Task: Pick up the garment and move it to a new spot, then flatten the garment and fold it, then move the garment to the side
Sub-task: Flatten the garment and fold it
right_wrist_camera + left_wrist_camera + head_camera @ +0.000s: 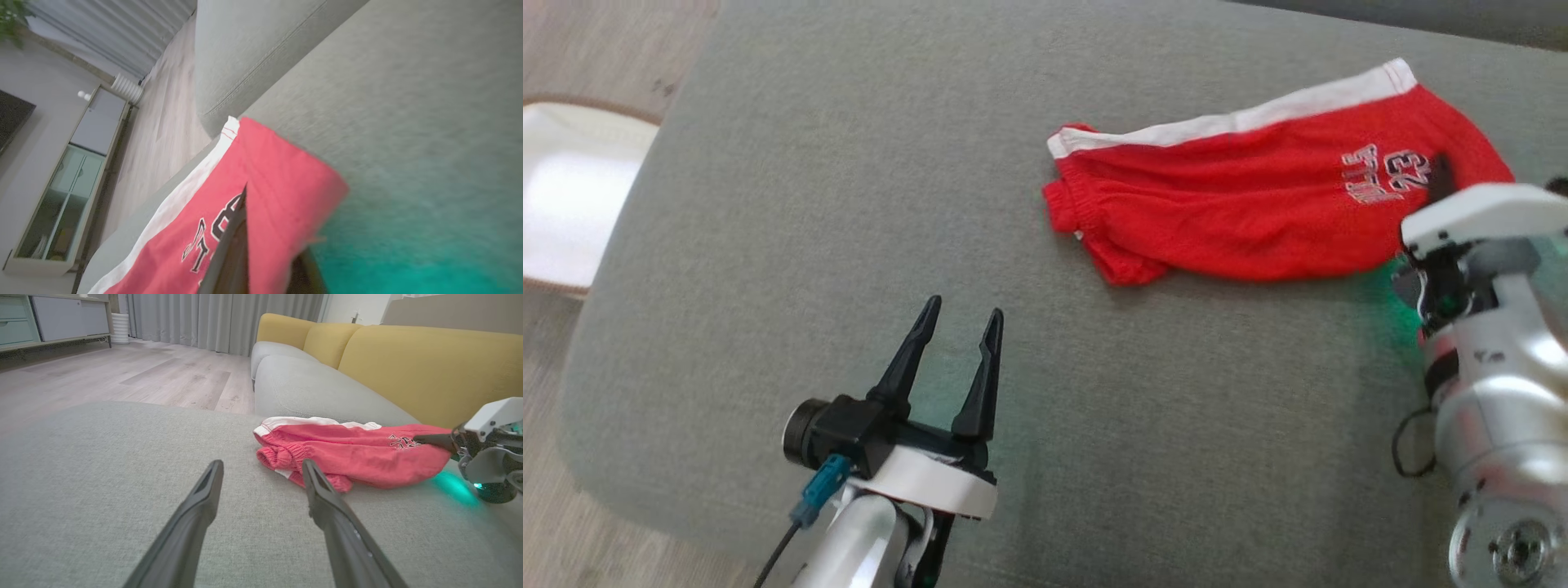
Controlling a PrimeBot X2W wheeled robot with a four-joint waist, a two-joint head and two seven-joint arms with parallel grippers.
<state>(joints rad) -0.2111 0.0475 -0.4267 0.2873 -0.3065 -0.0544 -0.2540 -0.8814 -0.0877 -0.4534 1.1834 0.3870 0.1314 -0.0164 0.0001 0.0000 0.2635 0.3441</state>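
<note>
A red garment (1241,204) with a white band (1258,117), apparently shorts, is laid on the grey upholstered cushion (849,204), toward its far right; its left end is bunched.

A home living room is indicated: grey sofa (306,384) with yellow back cushions (429,363), wood flooring (143,375), long curtains (204,318) and a sideboard (61,318) are seen.

Head view overhead, left wrist low across cushion (102,477), right wrist close, garment (1241,212) shared
</note>
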